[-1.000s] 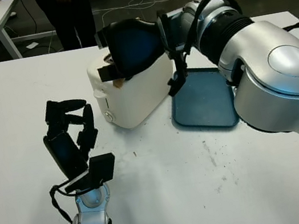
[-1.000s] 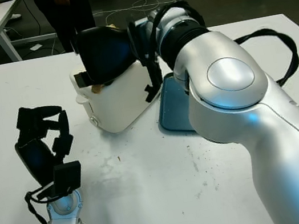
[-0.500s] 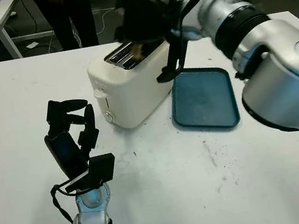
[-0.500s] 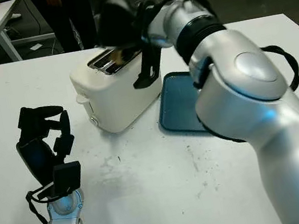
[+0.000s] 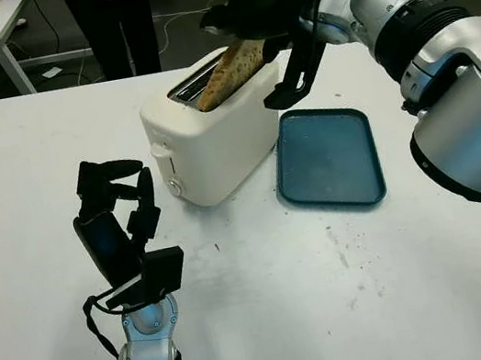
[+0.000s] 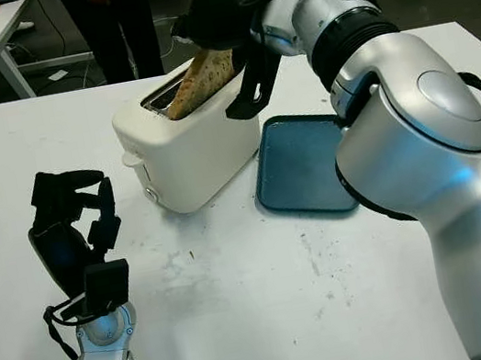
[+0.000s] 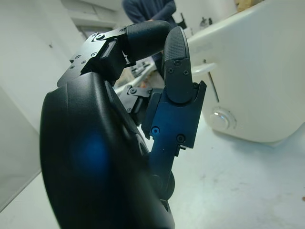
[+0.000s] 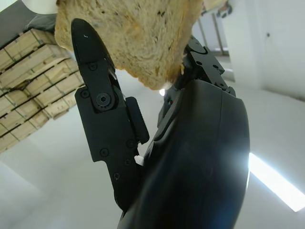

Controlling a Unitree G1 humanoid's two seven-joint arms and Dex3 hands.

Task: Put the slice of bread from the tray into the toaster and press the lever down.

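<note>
One slice of bread [image 5: 228,73], tan and rough-crusted with a porous crumb, leans at a slant with its lower end in a slot of the toaster [image 5: 210,139] and its upper end free between the right hand's open fingers. That hand is black, and its fingers [image 8: 102,109] are open around the slice's top edge; it sits above the far end of the toaster, on a silver arm reaching across from the right side of the table. The single toaster is cream-white, smooth and rounded, with two long slots on top and, on its near end, a lever [image 5: 159,150] in the raised position above a round knob [image 5: 174,187]. Just beside it lies one dark teal tray [image 5: 326,159], a shallow rounded rectangle holding nothing. The white table [image 5: 338,312] carries a few dark crumbs. The left hand [image 5: 117,222] is upright near the table's front left, its fingers curled and holding nothing. A person in dark clothes [image 5: 115,25] stands beyond the table.
</note>
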